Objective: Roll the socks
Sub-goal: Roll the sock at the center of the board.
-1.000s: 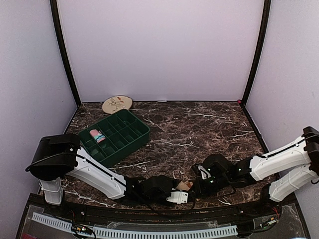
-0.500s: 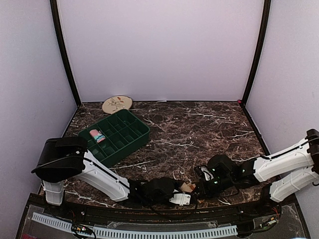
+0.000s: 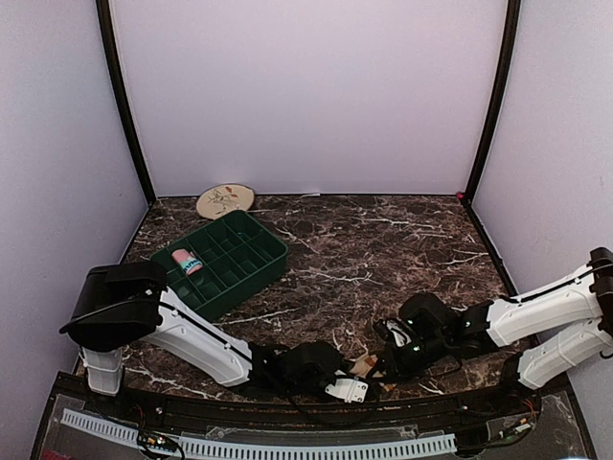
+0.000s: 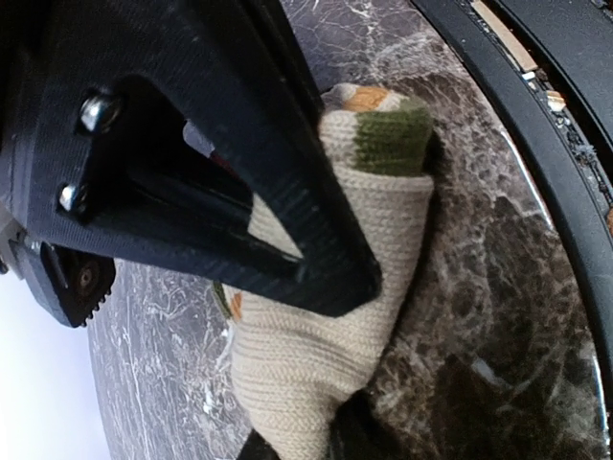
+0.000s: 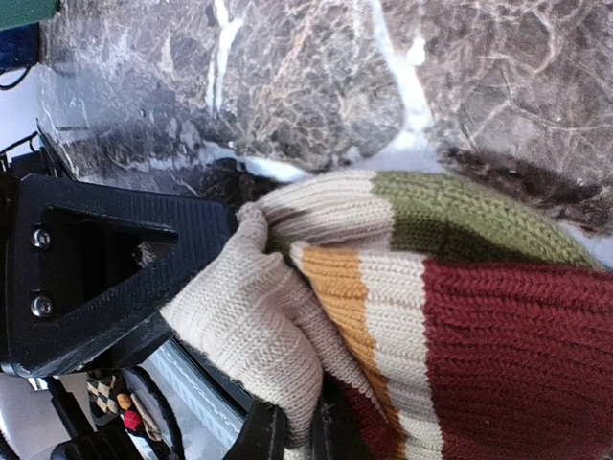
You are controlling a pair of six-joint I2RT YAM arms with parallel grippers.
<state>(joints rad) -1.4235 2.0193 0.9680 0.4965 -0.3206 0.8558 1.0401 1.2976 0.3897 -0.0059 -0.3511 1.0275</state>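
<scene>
The tan striped sock (image 3: 364,363) lies bunched at the table's near edge, between my two grippers. In the left wrist view its cream cuff (image 4: 383,211) runs between my left gripper's (image 4: 330,374) black fingers, which are shut on it. In the right wrist view the sock (image 5: 460,307) shows green, orange, cream and dark red bands. My right gripper (image 5: 297,431) pinches a cream fold of it, and the left gripper (image 5: 96,268) is close at the left. From above, the left gripper (image 3: 351,372) and right gripper (image 3: 388,361) nearly touch. The pink sock (image 3: 184,261) sits rolled in the green tray (image 3: 261,257).
The green divided tray stands at the left middle of the marble table. A round decorated plate (image 3: 225,200) lies at the back left. A black rail (image 4: 565,192) runs along the near table edge, right beside the sock. Purple walls enclose the table.
My left gripper has closed on the striped sock's cuff and slid a little right toward the near edge. The right gripper, still shut on the sock, shifted slightly right.
</scene>
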